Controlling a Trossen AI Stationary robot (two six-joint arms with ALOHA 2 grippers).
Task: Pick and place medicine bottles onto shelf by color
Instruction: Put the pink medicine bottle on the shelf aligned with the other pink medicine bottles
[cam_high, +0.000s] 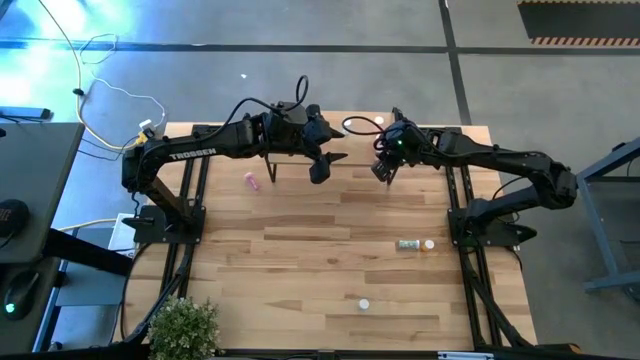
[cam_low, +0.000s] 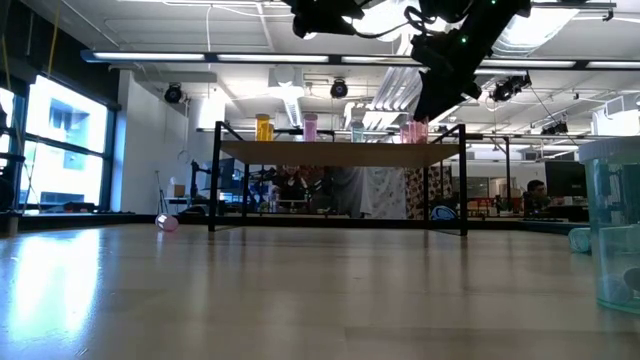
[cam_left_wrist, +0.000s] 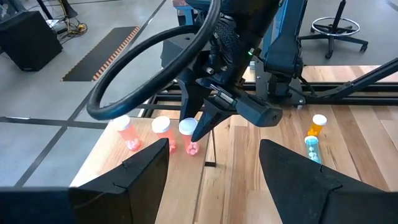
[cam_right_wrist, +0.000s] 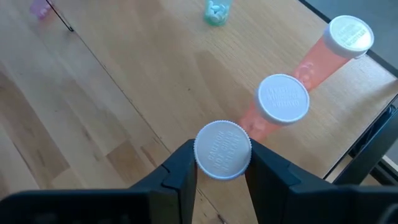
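Medicine bottles are spread across the table in the high view: a pink bottle (cam_high: 252, 181) lies on its side on the tabletop (cam_high: 330, 270) below the left arm, a teal bottle (cam_high: 408, 244) lies flat near the right arm's base with an orange one just beside it, and a loose white cap (cam_high: 364, 303) sits nearer the front edge. The left gripper (cam_high: 320, 168) and the right gripper (cam_high: 384, 170) both hang over the far part of the table, where the shelf stands — the arms cover most of it. A potted plant (cam_high: 183, 328) sits at the front left corner.

In the low view the shelf (cam_low: 340, 153) shows as a light board on black legs, with an orange, a pink and a teal bottle upright toward its left and pink ones at its right. The right gripper (cam_low: 440, 92) hangs just above that right end. The fallen pink bottle (cam_low: 167, 222) lies left of the shelf's legs.

The left wrist view shows the left gripper's own fingers (cam_left_wrist: 146, 171) spread wide apart, holding nothing. Beyond them the right gripper (cam_left_wrist: 202, 127) reaches down among three capped pink-red bottles (cam_left_wrist: 127, 130) standing in a row (one partly hidden behind its tip).

In the right wrist view the right gripper's fingers (cam_right_wrist: 180, 168) are closed on the white cap of a pink bottle (cam_right_wrist: 222, 149), which stands at the end of a row with two more white-capped pink-red bottles (cam_right_wrist: 283, 99).
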